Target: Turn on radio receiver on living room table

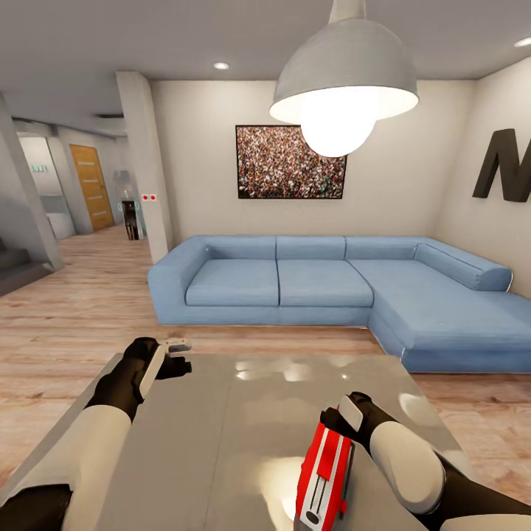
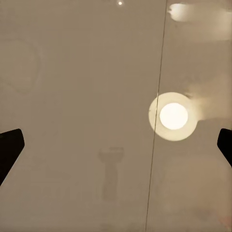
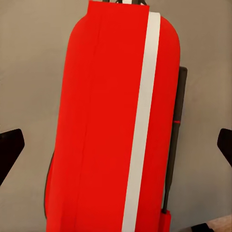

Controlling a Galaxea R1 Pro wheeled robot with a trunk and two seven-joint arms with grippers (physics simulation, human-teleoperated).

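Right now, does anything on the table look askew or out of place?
Nothing stands out. The small red radio with a white stripe lies on the glossy grey table beside the right gripper; I can't tell its orientation.

You see a glossy grey table (image 1: 243, 413) mirroring the lamp, and on it a smooth, plastic-looking red radio receiver (image 1: 324, 472) with a white stripe. Beyond it, the floor (image 1: 74, 317) looks like light wood and the sofa (image 1: 317, 284) matt blue cloth.
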